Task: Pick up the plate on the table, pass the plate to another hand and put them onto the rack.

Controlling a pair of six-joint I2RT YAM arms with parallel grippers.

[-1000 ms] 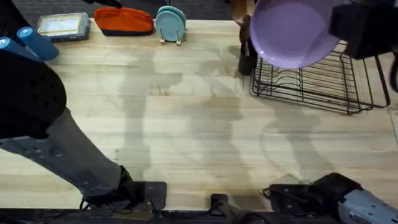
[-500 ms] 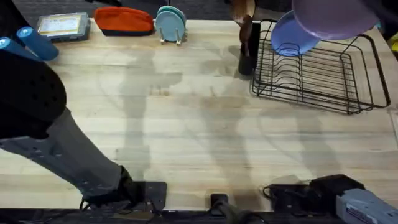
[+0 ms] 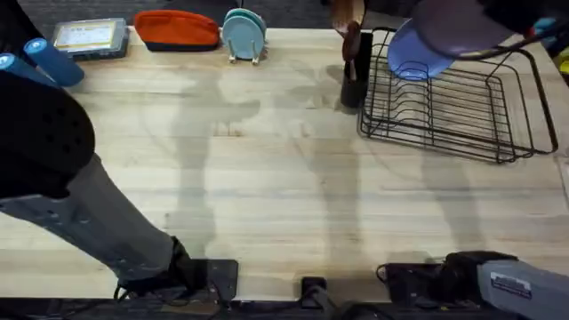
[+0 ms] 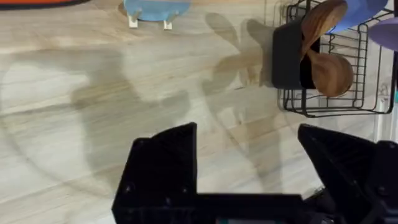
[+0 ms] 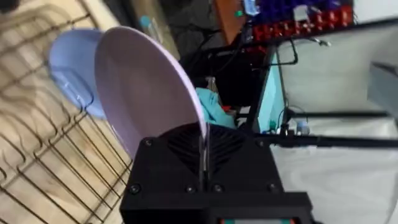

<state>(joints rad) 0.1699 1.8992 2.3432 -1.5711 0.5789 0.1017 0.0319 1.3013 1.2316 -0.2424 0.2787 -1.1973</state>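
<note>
The step in hand is the last one, the placing: the right claw (image 5: pixel 204 180) grips the rim of the round glossy lavender plastic plate (image 5: pixel 146 93) and holds it on edge above the far end of the black wire dish rack (image 3: pixel 462 107), just beside a periwinkle-blue plate (image 3: pixel 411 53) that stands there. The left claw (image 4: pixel 249 168) hangs wide and empty over the light wooden table (image 3: pixel 267 169). I judge the next move calls for lowering the plate between two free prongs, clear of the blue plate, before the claw lets go.

The overhead view looks down and forward across the counter (image 3: pixel 267 178) from above the arm bases. The left wrist view looks down from well above the counter, sharing the rack (image 4: pixel 336 87). The right wrist view sits close against the rack (image 5: pixel 56 155).
</note>
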